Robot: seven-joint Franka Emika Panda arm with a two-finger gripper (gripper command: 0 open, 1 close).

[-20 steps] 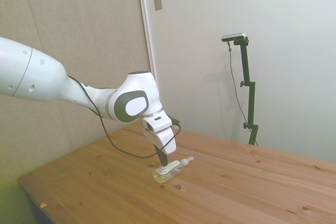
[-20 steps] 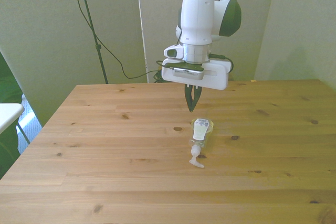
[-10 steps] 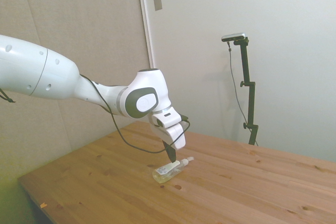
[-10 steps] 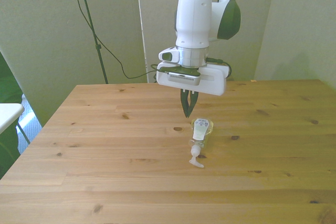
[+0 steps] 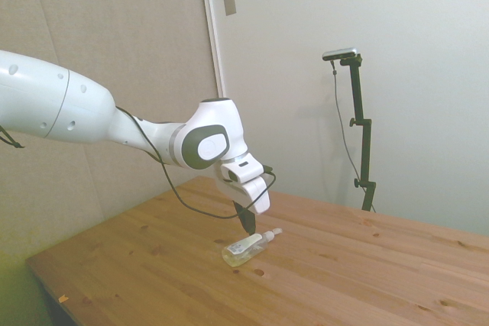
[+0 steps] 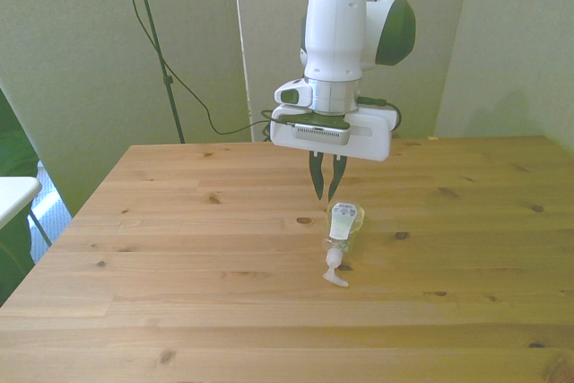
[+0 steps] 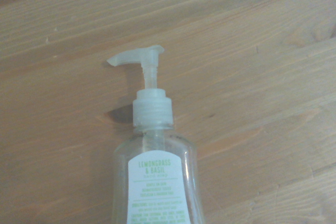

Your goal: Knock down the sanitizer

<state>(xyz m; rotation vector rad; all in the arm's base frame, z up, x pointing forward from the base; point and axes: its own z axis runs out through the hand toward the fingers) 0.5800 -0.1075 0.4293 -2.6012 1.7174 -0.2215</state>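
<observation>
1. Table (image 6: 179, 311): wooden; the sanitizer is being borne near its middle.
2. Arm (image 5: 92, 116): white; over the last second it is being moved forward over the bottle.
3. Gripper (image 6: 326, 195): empty; fingers are now being held slightly parted, closer together a second ago.
4. Sanitizer (image 6: 343, 229): lying flat, label up, unmoved throughout; pump nozzle (image 7: 137, 59) is being pointed away from the robot. The knock-down is judged complete.

End effector (image 6: 325, 193) fingers now slightly parted
</observation>
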